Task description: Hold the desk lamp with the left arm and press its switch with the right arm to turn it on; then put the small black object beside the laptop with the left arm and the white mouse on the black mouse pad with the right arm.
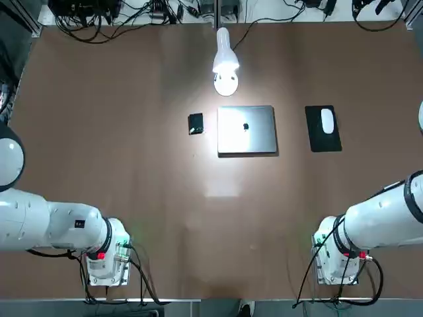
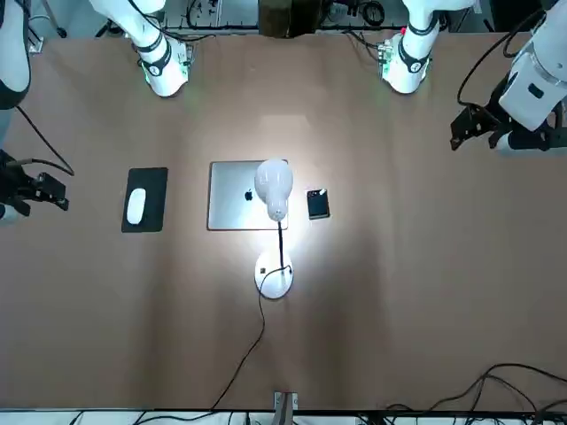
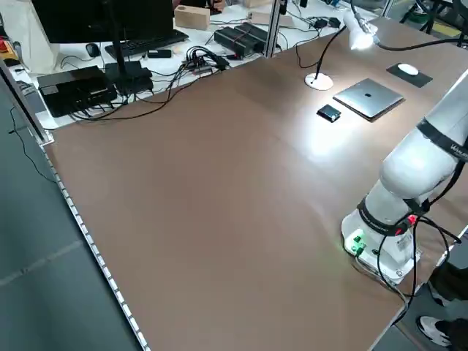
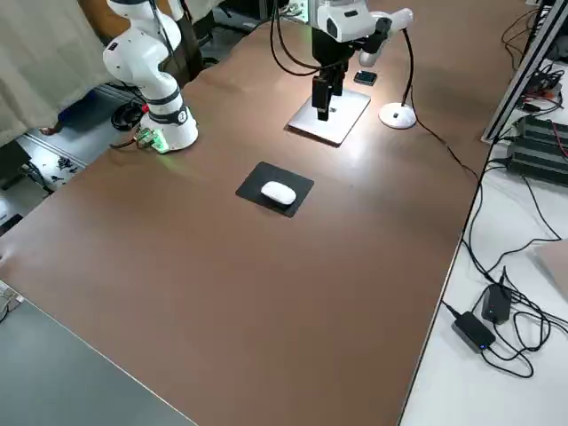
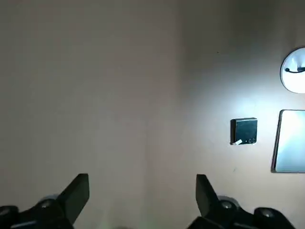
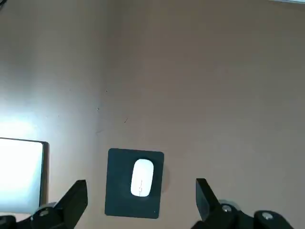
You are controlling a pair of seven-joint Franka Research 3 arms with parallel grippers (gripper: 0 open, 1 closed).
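Resting on its black mouse pad [image 1: 323,140] is the white mouse [image 1: 328,121]; the small black object [image 1: 195,123] lies beside the laptop [image 1: 247,131]. Above the tabletop [image 1: 165,218], left pincer [image 5: 143,195] and right pincer [image 6: 143,198] are both released, grasping nothing.

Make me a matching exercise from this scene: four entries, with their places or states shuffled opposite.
Column one
1. Desk lamp
2. White mouse
3. Small black object
4. Left pincer and right pincer

Column two
A. Beside the laptop, on the robot's left, not touching it
B. Open and empty above the table
C. Lit
D. On the black mouse pad

Pairs: 1-C, 2-D, 3-A, 4-B
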